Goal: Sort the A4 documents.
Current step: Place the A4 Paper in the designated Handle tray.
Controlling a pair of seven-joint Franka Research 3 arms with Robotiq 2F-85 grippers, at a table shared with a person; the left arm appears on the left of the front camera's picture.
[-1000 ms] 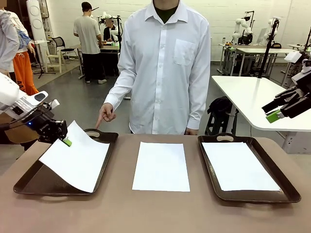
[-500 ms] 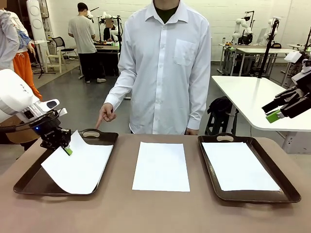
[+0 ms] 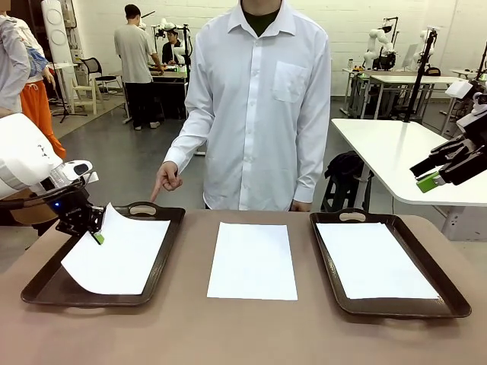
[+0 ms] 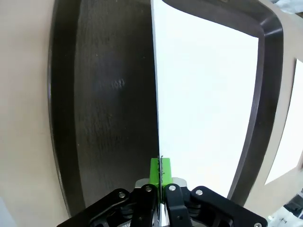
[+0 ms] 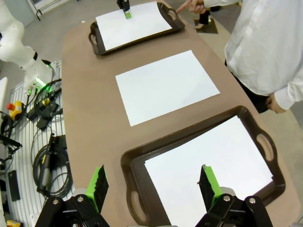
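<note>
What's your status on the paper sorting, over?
Left gripper shut on edge of sheet, lying in left tray. Right gripper open, raised clear. Second sheet mid-table, third sheet in right tray. Person's hand pointing near left tray, not blocking.

And here we are in a robotics lab, an open hall with a white brick wall (image 3: pixel 342 23), bare grey floor (image 3: pixel 129 160), white worktables (image 3: pixel 388 152), people (image 3: pixel 138 53) at a far bench (image 3: pixel 171 74), and cables (image 5: pixel 43 112) snaking beside the brown table (image 5: pixel 85 94).

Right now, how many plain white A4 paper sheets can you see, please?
3: first sheet in the left dark brown tray, pinched by the left gripper; second sheet on the table between trays; third sheet in the right tray. Stacked ones may be hidden.
</note>
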